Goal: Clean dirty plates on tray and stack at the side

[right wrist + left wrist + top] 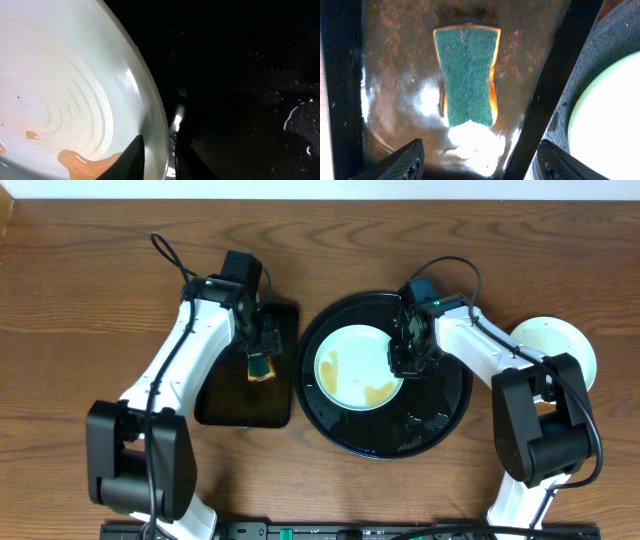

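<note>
One smeared plate (358, 367) (on tray (440, 415))

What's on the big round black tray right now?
One pale plate with brown-yellow smears, left of centre; the right gripper straddles its right rim. Wet specks dot the bare tray. Whatever lies beneath the plate is covered.

One pale mint plate (352, 367) lies flat on the round glossy black tray (440, 415), left of centre, brown-yellow smears pooled near its lower edge. Off the tray to the right sits a second pale plate (555, 338) — partly hidden
</note>
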Controlling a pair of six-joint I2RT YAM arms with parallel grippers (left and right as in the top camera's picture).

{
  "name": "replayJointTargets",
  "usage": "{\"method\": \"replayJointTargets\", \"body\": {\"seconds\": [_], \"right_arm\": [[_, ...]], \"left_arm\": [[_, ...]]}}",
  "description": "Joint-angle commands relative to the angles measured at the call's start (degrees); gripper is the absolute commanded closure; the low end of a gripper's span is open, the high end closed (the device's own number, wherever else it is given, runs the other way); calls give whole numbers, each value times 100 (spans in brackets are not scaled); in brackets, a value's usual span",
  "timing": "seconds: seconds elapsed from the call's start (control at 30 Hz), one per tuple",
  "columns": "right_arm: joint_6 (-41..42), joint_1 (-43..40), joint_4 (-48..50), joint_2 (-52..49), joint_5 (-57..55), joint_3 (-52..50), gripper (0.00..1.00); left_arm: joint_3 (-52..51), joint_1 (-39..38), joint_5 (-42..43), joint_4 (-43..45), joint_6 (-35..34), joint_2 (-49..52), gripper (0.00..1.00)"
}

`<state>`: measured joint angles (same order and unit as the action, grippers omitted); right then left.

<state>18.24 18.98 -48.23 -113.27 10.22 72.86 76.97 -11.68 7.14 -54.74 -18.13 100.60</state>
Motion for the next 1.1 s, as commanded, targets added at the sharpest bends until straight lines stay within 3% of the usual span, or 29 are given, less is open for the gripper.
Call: {"method": "replayJointTargets", "body": {"seconds": [0.0,0.1,0.2,0.53,1.07], "right_arm": [[-11,61,125,-214,-223,-321,79],[48,96,372,-214,-225,-498,83],[46,96,413,-214,-227,-535,99],[4,-109,494,48,-535,-350,99],[-1174,-238,557,2164,-2594,-275,99]], "left_arm": [[-35,4,-74,-118,46,-33,27],[-35,4,-74,-127,48,-31,27],[-35,4,-74,-127,48,-31,27],[-35,4,-74,-138,50,-31,27],[-37,4,-74,-136,50,-31,27]]}}
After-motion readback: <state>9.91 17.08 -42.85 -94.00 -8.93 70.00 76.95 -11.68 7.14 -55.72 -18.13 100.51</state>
